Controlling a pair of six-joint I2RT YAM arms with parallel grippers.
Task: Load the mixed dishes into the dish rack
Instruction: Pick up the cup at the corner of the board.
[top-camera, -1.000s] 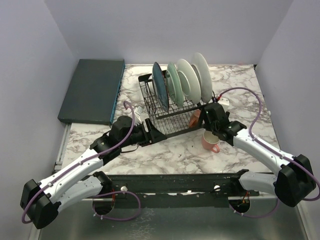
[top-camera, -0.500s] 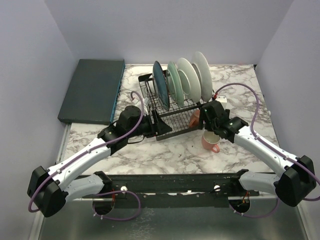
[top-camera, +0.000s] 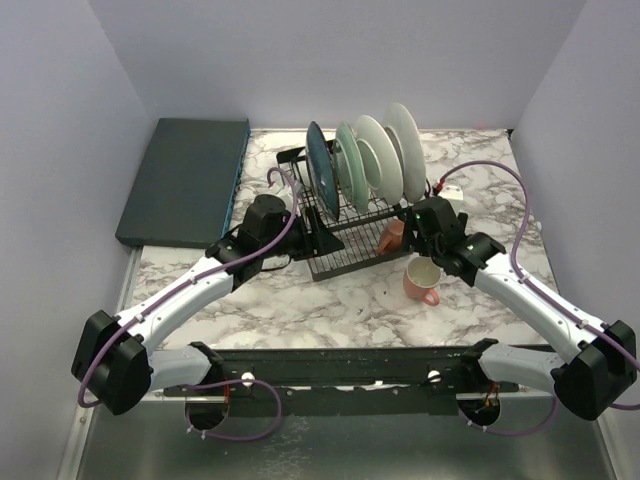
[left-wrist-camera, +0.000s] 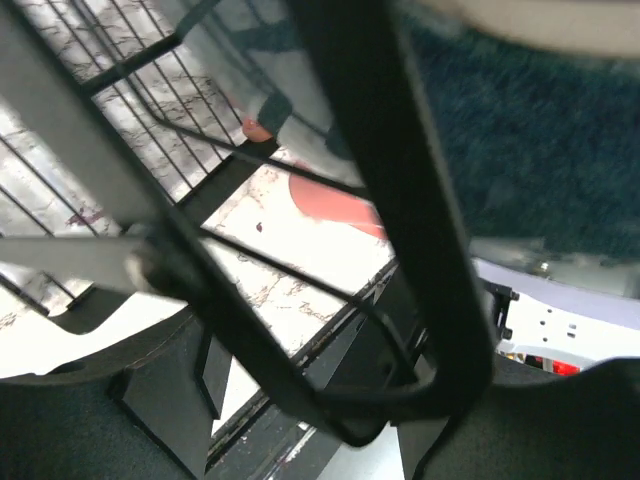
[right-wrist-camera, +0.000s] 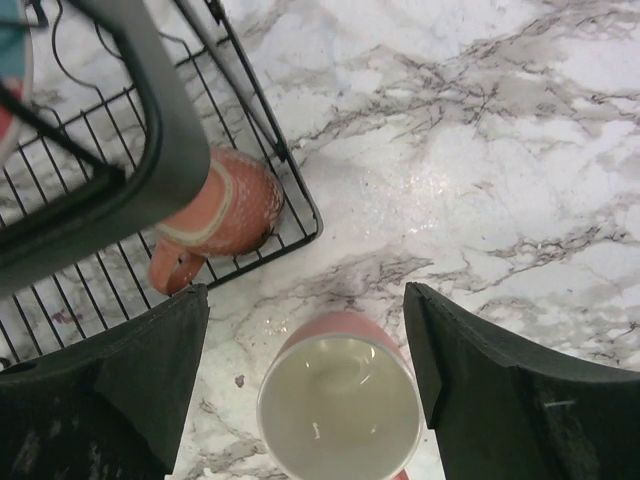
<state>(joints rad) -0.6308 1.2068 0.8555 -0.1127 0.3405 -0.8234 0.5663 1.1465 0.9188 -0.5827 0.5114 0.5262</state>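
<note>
The black wire dish rack (top-camera: 345, 245) stands mid-table with several plates upright in it, the dark teal plate (top-camera: 320, 185) leftmost. One pink mug (top-camera: 391, 236) lies on its side at the rack's right end. A second pink mug (top-camera: 421, 281) stands upright on the marble. My left gripper (top-camera: 312, 238) is open at the rack's left end, and a thick rack frame bar (left-wrist-camera: 390, 250) runs between its fingers. My right gripper (right-wrist-camera: 305, 385) hangs open over the upright mug (right-wrist-camera: 340, 405), a finger on each side, not touching. The lying mug (right-wrist-camera: 215, 215) rests on the rack's wires.
A dark teal flat slab (top-camera: 185, 190) lies at the back left. A small white block (top-camera: 450, 196) sits right of the rack. Walls close in on three sides. The black rail (top-camera: 350, 365) runs along the near edge.
My left arm has swung forward and right, bringing its gripper up against the rack's left end. The right gripper has stayed over the upright mug. The rack and dishes have not shifted.
</note>
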